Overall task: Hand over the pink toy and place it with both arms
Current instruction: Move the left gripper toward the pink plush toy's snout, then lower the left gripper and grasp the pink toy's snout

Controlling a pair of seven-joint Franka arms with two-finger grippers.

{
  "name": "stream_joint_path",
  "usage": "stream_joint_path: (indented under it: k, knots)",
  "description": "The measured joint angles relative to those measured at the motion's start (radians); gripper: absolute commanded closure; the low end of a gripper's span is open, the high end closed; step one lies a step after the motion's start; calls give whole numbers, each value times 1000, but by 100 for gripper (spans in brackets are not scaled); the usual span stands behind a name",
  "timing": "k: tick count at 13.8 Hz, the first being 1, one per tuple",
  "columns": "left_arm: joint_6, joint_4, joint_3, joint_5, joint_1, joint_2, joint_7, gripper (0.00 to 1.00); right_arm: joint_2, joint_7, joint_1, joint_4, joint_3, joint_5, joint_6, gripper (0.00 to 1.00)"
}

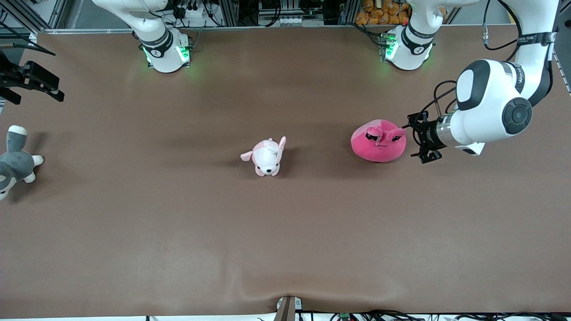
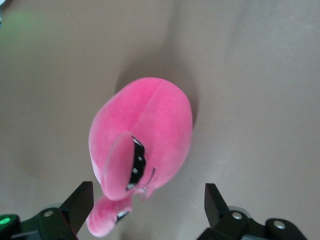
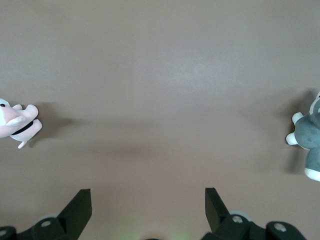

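hot-pink toy (image 1: 378, 143) sits by left tool's (image 1: 408, 139) spread tips; right tool (image 3: 148, 210) wide, waiting.

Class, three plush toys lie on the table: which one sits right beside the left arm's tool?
The pink toy: hot pink, round, beside the open left tool; puppy plush and grey-and-white plush lie toward the right arm's end.

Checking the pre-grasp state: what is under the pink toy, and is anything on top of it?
The pink toy sits directly on the brown table; whatever it covers is hidden. Nothing rests on it. The left gripper stands open beside it; the right gripper waits open.
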Motion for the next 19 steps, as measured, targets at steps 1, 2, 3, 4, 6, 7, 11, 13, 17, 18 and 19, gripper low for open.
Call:
stream_joint_path:
  k: [1,2,3,4,6,7,11,13,17,18,19]
  knots:
    - [6,-22,-2,0,0,-11,0,2,0,0,0,0,0,0,-1,0]
    - [16,-43,-6,0,0,-21,0,1,1,0,0,0,-1,0,-4,0]
    - [26,-63,-10,0,0,-30,0,2,2,0,-1,-1,-1,0,-7,0]
    - [32,-81,-17,0,0,-38,0,2,6,0,-3,-2,-2,0,-8,0]
    - [40,-111,-38,0,1,-49,0,10,21,0,-15,-3,-3,0,-10,0]
    - [54,-124,-46,0,1,-51,-1,14,30,0,-22,-3,-3,0,-11,0]
    - [119,-175,-51,0,2,-52,-1,40,68,-1,-70,-10,-4,0,-15,0]
    - [122,-179,-53,0,2,-52,-1,69,103,-5,-106,-13,-5,0,-14,0]
    - [126,-178,-59,0,2,-52,-1,100,147,-6,-123,-13,-5,0,-12,0]
    - [125,-171,-59,0,3,-52,-1,100,150,-6,-123,-13,-3,0,-12,0]
    - [118,-159,-59,0,4,-52,-1,100,152,-6,-122,-13,-2,0,-12,0]
